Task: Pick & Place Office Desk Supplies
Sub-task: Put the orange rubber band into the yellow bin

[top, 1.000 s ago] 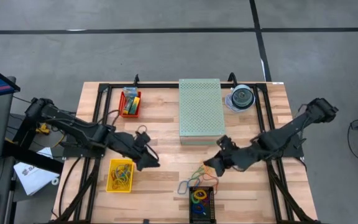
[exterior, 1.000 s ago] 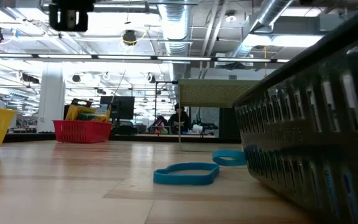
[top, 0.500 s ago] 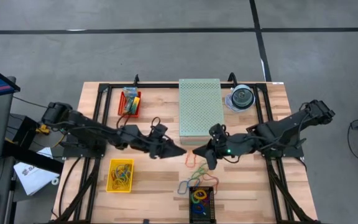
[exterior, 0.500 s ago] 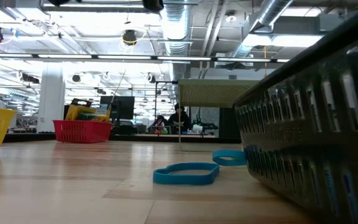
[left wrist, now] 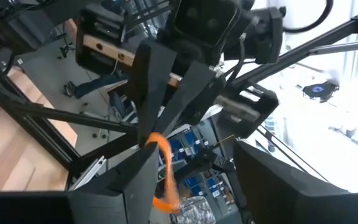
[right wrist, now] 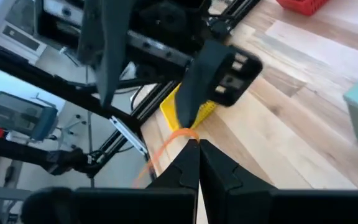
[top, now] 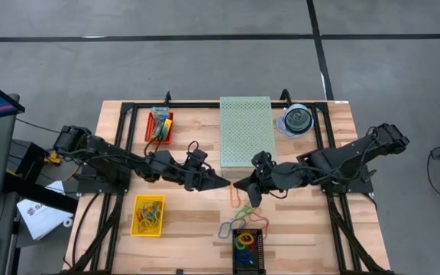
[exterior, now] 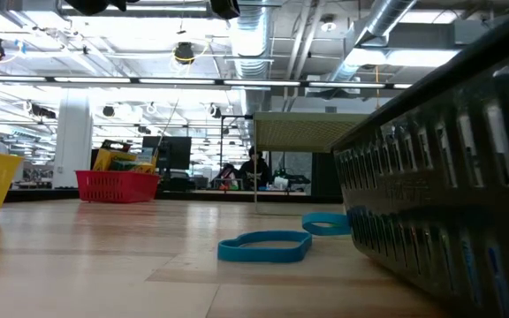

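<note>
The right claw is pinched tight on an orange band, and the left claw stands wide in front of it.

From above: a second ago the left claw was by the yellow basket and the right one was low near the black tray. Both have since swung to mid-table, below the green box, and their tips now almost meet. The band hangs between them, off the wood. This looks like a hand-over, with the yellow basket the likely goal. The left claw has yet to close.

From table height: neither claw's tip shows. A blue band lies flat on the pale wooden table, just beside the tray's dark wall. A red bin stands at the far edge. Beyond it is a bright open hall with ducts and seated people far off.

Left wrist: the band dangles from the right claw's closed tip, close against one of the two spread fingers. Whether it touches that finger is unclear.

Right wrist: the fingers are shut, with the band trailing from their tip.
</note>
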Robot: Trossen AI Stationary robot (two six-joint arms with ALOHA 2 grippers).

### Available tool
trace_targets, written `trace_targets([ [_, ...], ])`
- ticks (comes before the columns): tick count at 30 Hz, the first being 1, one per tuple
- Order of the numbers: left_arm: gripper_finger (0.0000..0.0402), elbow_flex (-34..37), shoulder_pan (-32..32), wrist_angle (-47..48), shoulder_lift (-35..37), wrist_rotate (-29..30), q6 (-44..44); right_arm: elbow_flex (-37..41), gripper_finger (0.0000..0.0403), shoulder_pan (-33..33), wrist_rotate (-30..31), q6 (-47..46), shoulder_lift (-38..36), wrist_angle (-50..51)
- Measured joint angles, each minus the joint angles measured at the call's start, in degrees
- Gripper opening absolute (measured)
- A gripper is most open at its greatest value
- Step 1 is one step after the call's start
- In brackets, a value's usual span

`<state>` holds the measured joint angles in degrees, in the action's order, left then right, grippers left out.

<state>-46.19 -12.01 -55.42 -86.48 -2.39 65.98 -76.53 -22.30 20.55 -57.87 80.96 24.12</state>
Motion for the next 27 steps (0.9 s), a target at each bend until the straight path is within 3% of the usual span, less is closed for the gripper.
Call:
trace_targets([
  [15, 0.0164, -0.07, -0.11, 0.55, 0.02, -0.02, 0.33, 0.02, 0.0000, 3.84, -2.77, 3.48, 0.48, -4.17],
  [27, 0.0008, -0.07, -0.11, 0.55, 0.02, -0.70, -2.56, 0.02, 0.0000, 3.52, -2.65, 4.46, 0.46, -4.68],
])
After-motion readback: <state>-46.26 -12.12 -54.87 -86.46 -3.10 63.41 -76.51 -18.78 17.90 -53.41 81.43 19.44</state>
